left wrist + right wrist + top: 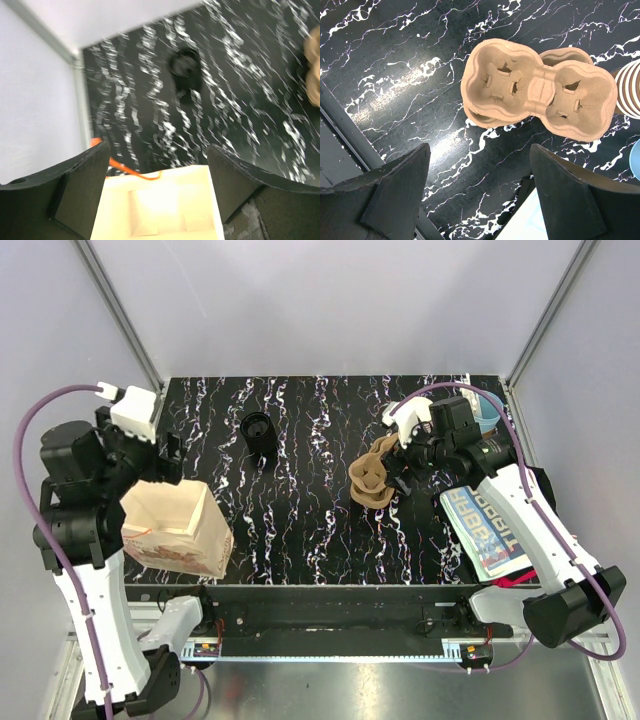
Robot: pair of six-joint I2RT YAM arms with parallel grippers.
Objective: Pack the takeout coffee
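The takeout coffee (pixel 258 430) stands at the back middle-left of the black marble table, its black lid up. In the left wrist view the cup (pixel 184 65) is blurred and lies beyond the fingers. My left gripper (pixel 168 455) (pixel 157 150) is open above the far edge of an open tan paper bag (pixel 175 530) (pixel 160 205), whose pale inside shows between the fingers. My right gripper (pixel 402 452) (pixel 480 150) is open over bare table, just short of the stacked tan pulp cup carriers (pixel 372 478) (pixel 535 87). Neither gripper holds anything.
A light blue cup (pixel 488 415) (pixel 636 160) sits at the back right, with a stack of nested paper cups (pixel 629 92) beside the carriers. A printed flat box (pixel 488 528) lies under the right arm. An orange handle (pixel 125 167) hangs at the bag's rim.
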